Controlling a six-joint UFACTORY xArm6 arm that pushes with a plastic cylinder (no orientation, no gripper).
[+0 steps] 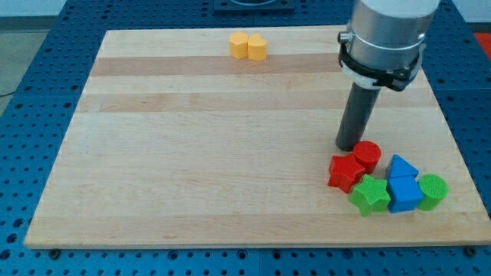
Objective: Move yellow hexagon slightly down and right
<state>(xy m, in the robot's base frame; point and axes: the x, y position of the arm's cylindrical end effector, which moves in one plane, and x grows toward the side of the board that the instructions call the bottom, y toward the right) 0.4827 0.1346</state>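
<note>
A pale wooden board lies on a blue perforated bench, with the yellow hexagon at the view's top edge, touching a second yellow block on its right. My tip, a bare rod with nothing to open or close, rests well away beside the red cylinder, so the push appears not yet begun. The hexagon is compact, with no long axis or heading to make out.

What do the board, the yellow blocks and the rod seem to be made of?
Board: looks like pale wood, with grain and plank bands showing, matte.
Yellow hexagon and the yellow block touching it: probably plastic or painted wood, uniform colour, soft sheen.
Rod: dark and smooth, material unclear; my tip is beside the red cylinder.
</note>
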